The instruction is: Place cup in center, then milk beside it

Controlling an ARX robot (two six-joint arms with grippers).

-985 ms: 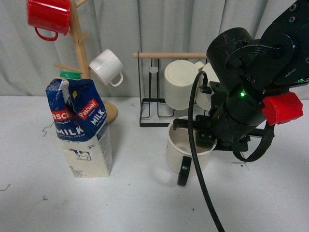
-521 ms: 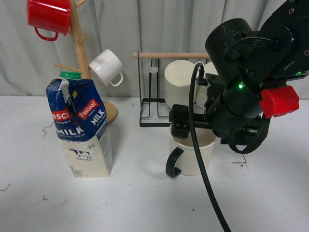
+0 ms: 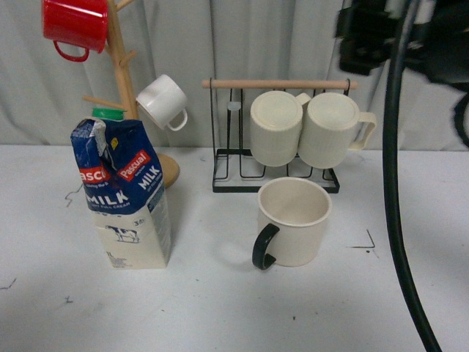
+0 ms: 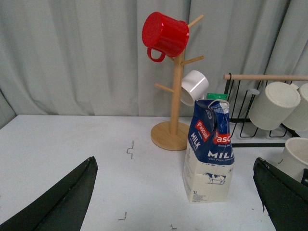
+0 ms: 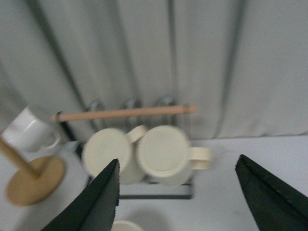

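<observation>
Cream ceramic with a black handle, the cup stands upright on the white table, just in front of the wire rack and below the rack's right half. Its mouth faces up and its handle points forward and to the left, away from the rack. The milk stands upright well to the left of the rack and a little further forward. Its blue label faces front and its green cap sits at the back of the top. Cup and milk are well apart.

On the rack hang two ribbed mugs, side by side with their bottoms facing forward. Left of the rack, just behind the milk, is the wooden mug tree, which carries a red mug high up and a white mug on the side nearer the rack.

My right pincer is spread wide with nothing between its fingers, and it looks at the rack from above. My right arm is high above the rack's right end, clear of the cup, and its black cable hangs down to the right of the rack. My left pincer is also spread wide and holds nothing. It is high over the table, far to the left of the rack, facing the milk.
</observation>
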